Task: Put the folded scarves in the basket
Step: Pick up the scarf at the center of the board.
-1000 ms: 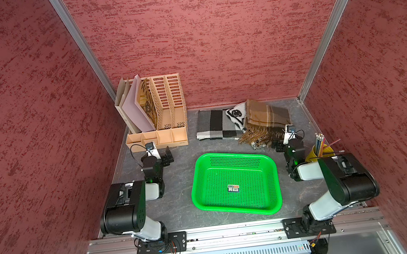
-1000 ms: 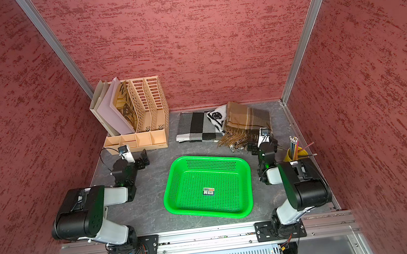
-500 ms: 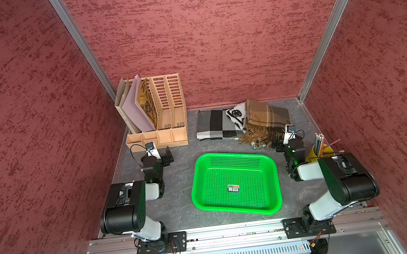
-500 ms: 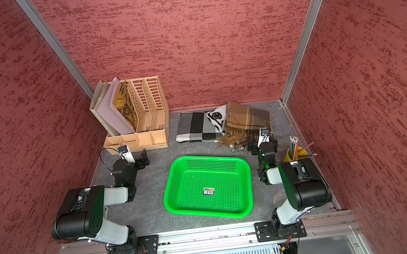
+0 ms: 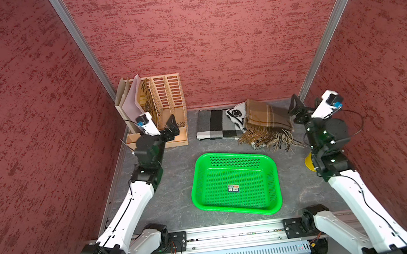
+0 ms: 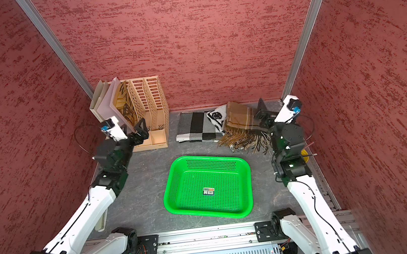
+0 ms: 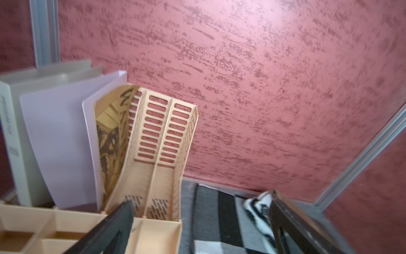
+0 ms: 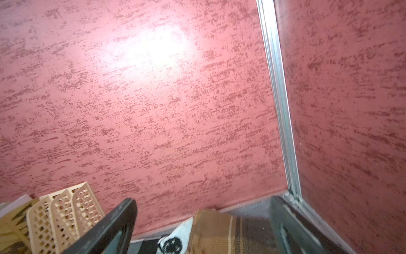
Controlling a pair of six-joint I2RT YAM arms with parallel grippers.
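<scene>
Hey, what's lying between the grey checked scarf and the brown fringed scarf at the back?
A white cloth with a black pattern lies between the grey checked scarf and the brown fringed scarf, as both top views show.

Mottled red walls (image 5: 211, 26), aluminium corner posts (image 5: 81, 42), grey floor (image 5: 174, 197)

I can reach the green basket (image 5: 227, 161) from above; its top is open. The counter (image 5: 177, 202) has a yellow pencil cup to the right of it. At the back, a tall file rack (image 5: 168, 100) blocks the left corner, and scarves (image 5: 262, 119) fill the rest.
</scene>
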